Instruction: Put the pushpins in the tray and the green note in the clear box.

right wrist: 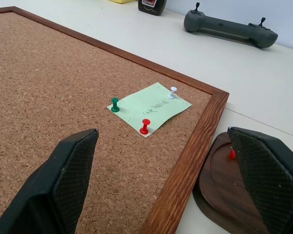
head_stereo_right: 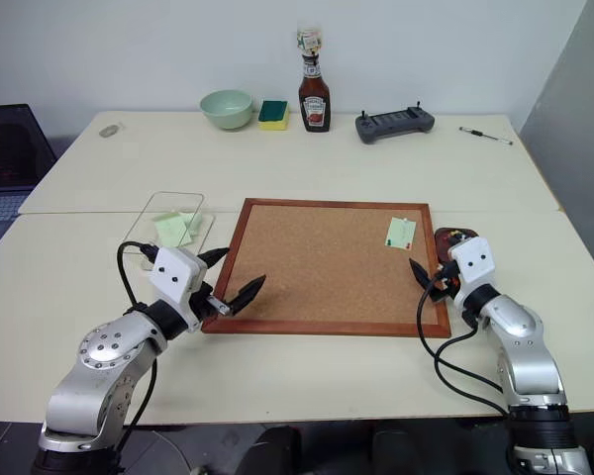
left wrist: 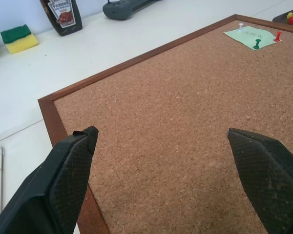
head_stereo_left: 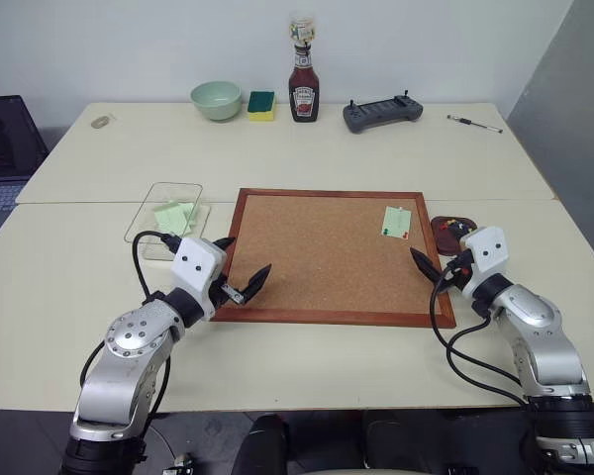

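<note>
Silver arms, white wrist blocks, black cables, black textured fingers [left wrist: 63, 185]

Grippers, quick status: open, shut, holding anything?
Left gripper: open, holding nothing, at the corkboard's near left corner.
Right gripper: open, holding nothing, facing the pinned green note.

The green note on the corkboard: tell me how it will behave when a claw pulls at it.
The green note looks thin and floppy, so it would probably bend or crease rather than lift flat. Three pushpins stand in it, so pulling now would likely tear it at those points. Once unpinned it seems very light and may slide on the corkboard.
</note>
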